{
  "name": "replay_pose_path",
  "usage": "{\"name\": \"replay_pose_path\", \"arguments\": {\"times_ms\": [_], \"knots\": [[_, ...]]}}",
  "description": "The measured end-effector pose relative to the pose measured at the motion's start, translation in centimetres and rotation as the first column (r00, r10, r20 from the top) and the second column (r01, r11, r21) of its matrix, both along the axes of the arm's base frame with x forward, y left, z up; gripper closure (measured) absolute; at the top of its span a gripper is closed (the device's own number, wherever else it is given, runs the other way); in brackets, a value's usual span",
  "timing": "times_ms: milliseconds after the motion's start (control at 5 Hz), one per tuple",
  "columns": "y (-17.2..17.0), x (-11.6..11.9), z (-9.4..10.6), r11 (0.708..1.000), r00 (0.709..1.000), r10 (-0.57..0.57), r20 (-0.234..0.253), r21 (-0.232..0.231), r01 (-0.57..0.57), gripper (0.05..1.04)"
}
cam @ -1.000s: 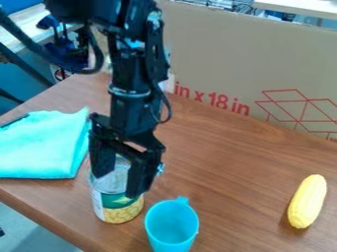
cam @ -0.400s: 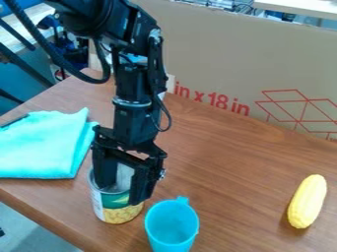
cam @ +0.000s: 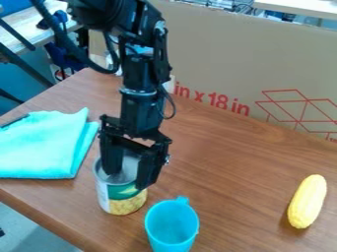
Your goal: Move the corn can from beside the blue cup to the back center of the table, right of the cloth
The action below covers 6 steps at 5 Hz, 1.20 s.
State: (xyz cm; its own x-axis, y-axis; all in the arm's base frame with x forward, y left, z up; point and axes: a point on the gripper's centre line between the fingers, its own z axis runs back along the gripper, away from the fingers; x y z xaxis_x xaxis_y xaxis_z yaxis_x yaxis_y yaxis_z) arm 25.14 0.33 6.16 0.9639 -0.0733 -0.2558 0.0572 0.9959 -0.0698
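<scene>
Can (cam: pixel 117 193) is standing upright near table's (cam: pixel 217 162) edge, view's L, just beyond cup (cam: pixel 171 229). Handling it well is needing even, gentle contact at the rim, w/o tipping it or bumping the cup. Gripper (cam: pixel 127 180) is hanging nearly vert. from above, jaws spreading apart at can's mouth; one finger's prob. dipping inside, hard to tell. Towel (cam: pixel 43 145) is lying nearby.

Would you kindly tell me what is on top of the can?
Silvery-grey metal shows at the top of the can. The black gripper covers the rest, so whether it is open cannot be told.
</scene>
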Motion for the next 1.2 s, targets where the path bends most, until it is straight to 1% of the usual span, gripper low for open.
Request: {"name": "replay_pose_path", "arguments": {"times_ms": [200,400,600,800,1000,1200], "knots": [[-0.5,2.9,0.1,0.998,0.997,-0.062,0.034,0.007,0.062,0.082],[-1.2,5.6,0.3,0.990,0.987,-0.140,0.078,0.001,0.141,0.082],[-1.9,7.8,0.5,0.980,0.973,-0.195,0.122,-0.012,0.198,0.082],[-2.8,9.9,0.4,0.968,0.956,-0.224,0.188,-0.070,0.241,0.082],[-3.7,12.1,0.6,0.960,0.943,-0.218,0.250,-0.117,0.253,0.082],[-4.1,13.6,1.6,0.960,0.929,-0.194,0.317,-0.133,0.246,0.083]]}}
